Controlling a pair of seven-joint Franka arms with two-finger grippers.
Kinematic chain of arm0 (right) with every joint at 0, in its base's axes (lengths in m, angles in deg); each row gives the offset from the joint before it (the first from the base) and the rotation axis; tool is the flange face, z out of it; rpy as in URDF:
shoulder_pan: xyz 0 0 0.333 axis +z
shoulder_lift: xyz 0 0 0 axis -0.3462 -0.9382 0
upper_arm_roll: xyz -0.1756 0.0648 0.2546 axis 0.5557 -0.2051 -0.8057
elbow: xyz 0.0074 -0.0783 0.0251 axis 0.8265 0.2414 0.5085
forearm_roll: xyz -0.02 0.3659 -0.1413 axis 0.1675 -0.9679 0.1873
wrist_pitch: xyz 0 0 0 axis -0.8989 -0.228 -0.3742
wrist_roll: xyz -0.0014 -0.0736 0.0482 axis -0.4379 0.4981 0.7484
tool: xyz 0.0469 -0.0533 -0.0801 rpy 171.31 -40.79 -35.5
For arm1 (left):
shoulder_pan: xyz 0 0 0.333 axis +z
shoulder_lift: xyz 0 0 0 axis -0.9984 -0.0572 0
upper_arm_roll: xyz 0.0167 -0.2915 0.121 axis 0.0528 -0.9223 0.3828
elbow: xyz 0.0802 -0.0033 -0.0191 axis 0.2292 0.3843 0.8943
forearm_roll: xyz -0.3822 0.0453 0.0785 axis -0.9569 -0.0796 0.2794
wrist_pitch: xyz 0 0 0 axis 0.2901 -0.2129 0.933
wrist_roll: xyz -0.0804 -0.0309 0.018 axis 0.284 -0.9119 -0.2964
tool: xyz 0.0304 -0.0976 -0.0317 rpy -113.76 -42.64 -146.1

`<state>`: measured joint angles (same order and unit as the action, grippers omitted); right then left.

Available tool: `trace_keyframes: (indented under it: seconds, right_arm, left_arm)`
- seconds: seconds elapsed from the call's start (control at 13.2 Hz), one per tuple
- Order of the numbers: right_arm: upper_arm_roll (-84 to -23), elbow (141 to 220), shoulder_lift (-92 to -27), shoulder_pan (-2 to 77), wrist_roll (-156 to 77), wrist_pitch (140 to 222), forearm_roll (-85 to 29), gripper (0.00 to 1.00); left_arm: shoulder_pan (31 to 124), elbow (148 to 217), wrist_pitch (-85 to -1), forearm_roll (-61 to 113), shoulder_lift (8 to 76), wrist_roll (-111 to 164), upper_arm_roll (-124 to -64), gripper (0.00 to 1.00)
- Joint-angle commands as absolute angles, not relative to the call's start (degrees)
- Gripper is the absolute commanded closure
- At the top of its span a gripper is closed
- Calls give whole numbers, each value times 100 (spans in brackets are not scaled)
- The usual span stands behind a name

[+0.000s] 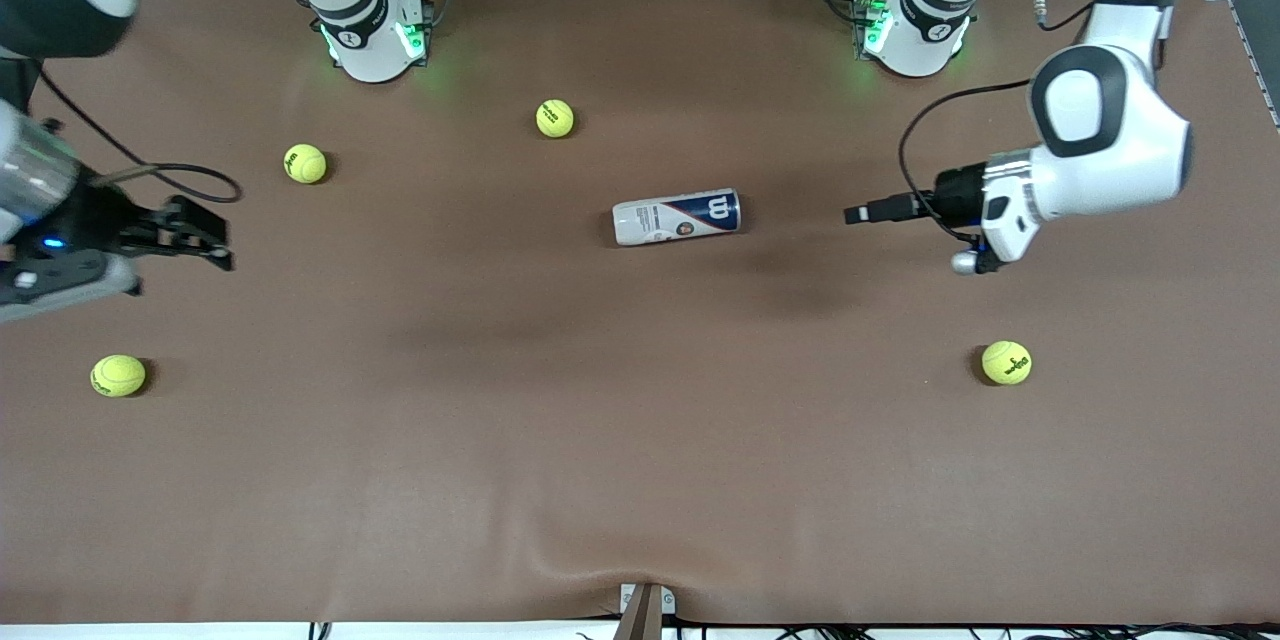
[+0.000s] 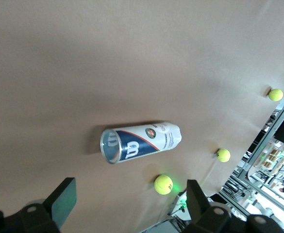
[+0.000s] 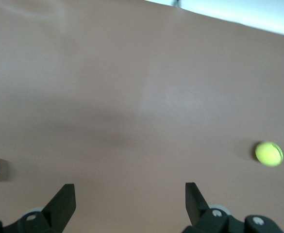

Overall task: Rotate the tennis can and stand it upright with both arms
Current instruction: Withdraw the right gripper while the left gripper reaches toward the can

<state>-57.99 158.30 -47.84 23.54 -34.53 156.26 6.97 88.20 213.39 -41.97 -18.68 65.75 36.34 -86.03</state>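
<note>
The tennis can (image 1: 677, 216) lies on its side mid-table, its navy end with the white "W" toward the left arm's end. In the left wrist view the can (image 2: 141, 142) shows its metal-rimmed open end. My left gripper (image 1: 860, 214) hovers well above the table beside that navy end, a short gap from it. Its fingers (image 2: 64, 199) stand wide open around bare table, midpoint (image 2: 130, 201). My right gripper (image 1: 215, 240) hangs over the right arm's end of the table, well away from the can. It is open (image 3: 129, 199) and holds nothing.
Several yellow-green tennis balls lie loose on the brown table (image 1: 640, 420): one (image 1: 555, 118) and another (image 1: 305, 163) toward the bases, one (image 1: 118, 375) and one (image 1: 1006, 362) nearer the front camera. The right wrist view shows one ball (image 3: 269, 153).
</note>
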Motion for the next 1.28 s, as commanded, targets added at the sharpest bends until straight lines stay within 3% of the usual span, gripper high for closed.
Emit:
trace_keyframes:
  seconds: [0.0, 0.38, 0.76, 1.21]
  right_arm:
    - [-5890, 16102, -4319, 1877, -3585, 15276, 624, 0]
    - [-5890, 16803, -3564, 1630, -3664, 15204, 624, 0]
    - [-5890, 17305, -3131, 1866, -4480, 15046, 676, 0]
    - [-5635, 17446, -2885, 2113, -5080, 14905, 799, 0]
  left_arm:
    - [8874, 21745, -4345, -2264, 6829, 3740, -8760, 0]
    - [8866, 22245, -4818, -2966, 6821, 4458, -8875, 0]
    - [8831, 22317, -5504, -4503, 5882, 6172, -9208, 0]
    - [8778, 22150, -5505, -5683, 5036, 7300, -9419, 0]
